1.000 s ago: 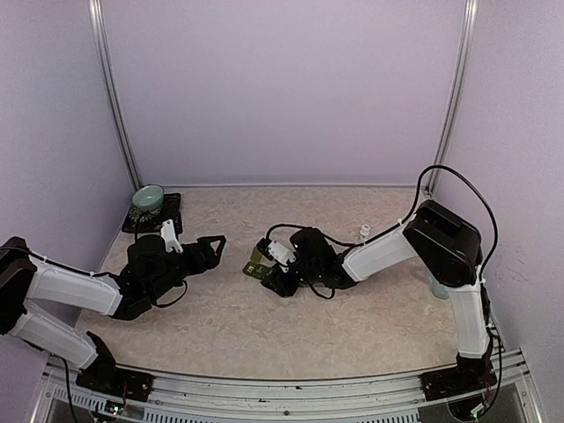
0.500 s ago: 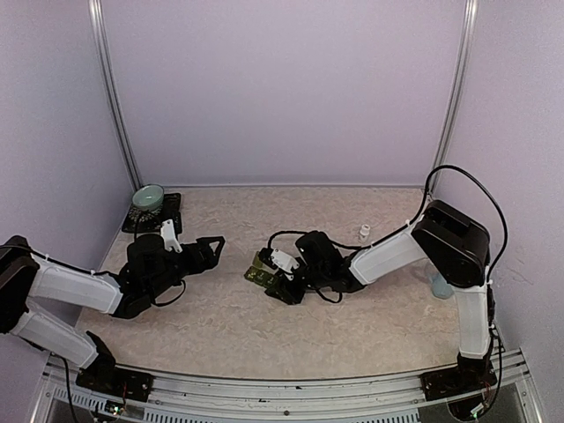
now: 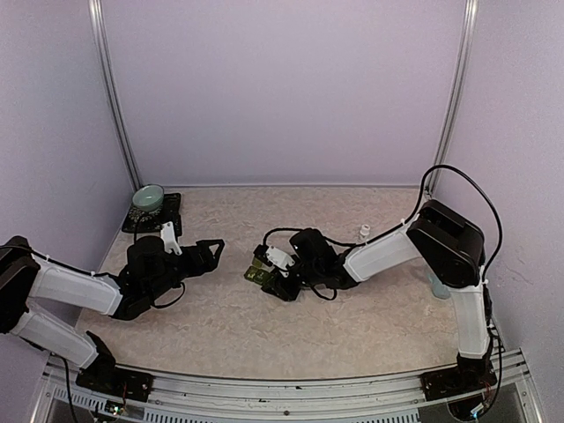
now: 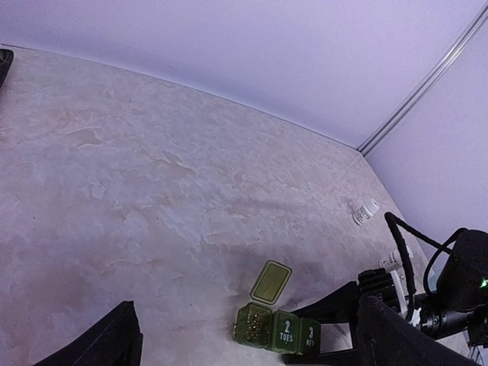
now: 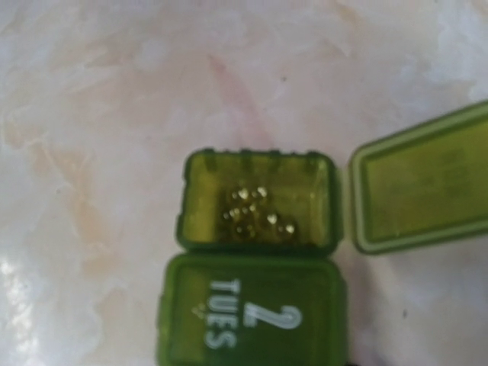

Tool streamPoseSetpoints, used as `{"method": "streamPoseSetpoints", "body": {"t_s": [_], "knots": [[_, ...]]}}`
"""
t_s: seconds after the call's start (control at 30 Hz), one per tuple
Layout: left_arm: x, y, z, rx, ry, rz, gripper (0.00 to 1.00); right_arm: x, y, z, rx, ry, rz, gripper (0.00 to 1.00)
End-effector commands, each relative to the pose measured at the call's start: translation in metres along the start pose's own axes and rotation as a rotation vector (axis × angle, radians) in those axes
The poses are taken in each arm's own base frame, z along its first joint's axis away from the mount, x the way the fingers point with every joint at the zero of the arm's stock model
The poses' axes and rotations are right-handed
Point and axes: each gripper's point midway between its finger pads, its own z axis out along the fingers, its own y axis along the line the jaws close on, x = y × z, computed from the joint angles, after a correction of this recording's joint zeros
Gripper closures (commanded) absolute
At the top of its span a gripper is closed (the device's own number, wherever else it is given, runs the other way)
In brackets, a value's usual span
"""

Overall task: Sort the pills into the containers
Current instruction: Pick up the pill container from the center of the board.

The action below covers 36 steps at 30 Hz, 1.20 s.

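Containers (image 5: 255, 267) lie beneath right fingers (image 4: 332, 303); cannot tell their spread; left fingers (image 4: 99, 343) wide open, empty, apart.

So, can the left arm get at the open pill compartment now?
Probably yes: bare table lies between the left fingers and the open compartment, which ends the strip on their side. The right arm crowds the other end.

Containers (image 5: 252, 305) translucent green; shut middle lid has white "2 TUES" print. Open end compartment holds small golden-yellow pills (image 5: 255, 210). Desk (image 3: 370, 326) under the containers is beige-pink with marbled veining. Well left of the containers: pale green bowl (image 3: 148, 196) on black mat (image 3: 173, 208). Right of the containers: small white bottle (image 3: 364, 232). Left arm (image 3: 75, 286) and right arm (image 3: 379, 254) have white shells and black joints. Walls (image 3: 282, 88) lilac.
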Motion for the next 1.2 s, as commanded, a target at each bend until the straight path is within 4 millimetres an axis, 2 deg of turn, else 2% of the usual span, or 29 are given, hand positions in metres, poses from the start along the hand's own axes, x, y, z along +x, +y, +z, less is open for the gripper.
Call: {"method": "streamPoseSetpoints", "body": {"t_s": [0.0,0.13,0.3,0.43,0.53,0.67,0.87,0.97,1.17], "knots": [[-0.001,-0.002,0.000,0.020,-0.012,0.000,0.05,0.038,0.007,0.012,-0.015,0.121,0.019,0.58],[0.000,-0.001,0.001,0.019,-0.007,0.008,0.04,0.038,0.012,0.010,-0.033,0.118,0.015,0.76],[0.000,0.000,0.003,0.029,0.011,0.012,0.03,0.024,0.021,-0.007,-0.059,0.080,-0.018,0.83],[-0.003,0.007,0.008,0.003,0.028,-0.003,0.02,0.000,0.036,-0.034,-0.098,0.012,-0.085,0.84],[-0.004,0.009,0.018,-0.029,0.064,0.008,0.02,-0.016,0.053,-0.055,-0.142,-0.032,-0.142,0.84],[0.004,0.009,0.034,-0.035,0.144,0.024,0.02,-0.038,0.081,-0.078,-0.201,-0.087,-0.210,0.84],[0.013,-0.012,0.046,0.081,0.215,0.019,0.02,-0.055,0.108,-0.095,-0.241,-0.116,-0.276,0.84],[0.016,-0.033,0.045,0.192,0.250,0.033,0.01,-0.061,0.110,-0.098,-0.244,-0.121,-0.284,0.84],[0.024,-0.072,0.031,0.432,0.305,0.062,0.01,-0.065,0.113,-0.103,-0.257,-0.133,-0.302,0.84]]}}
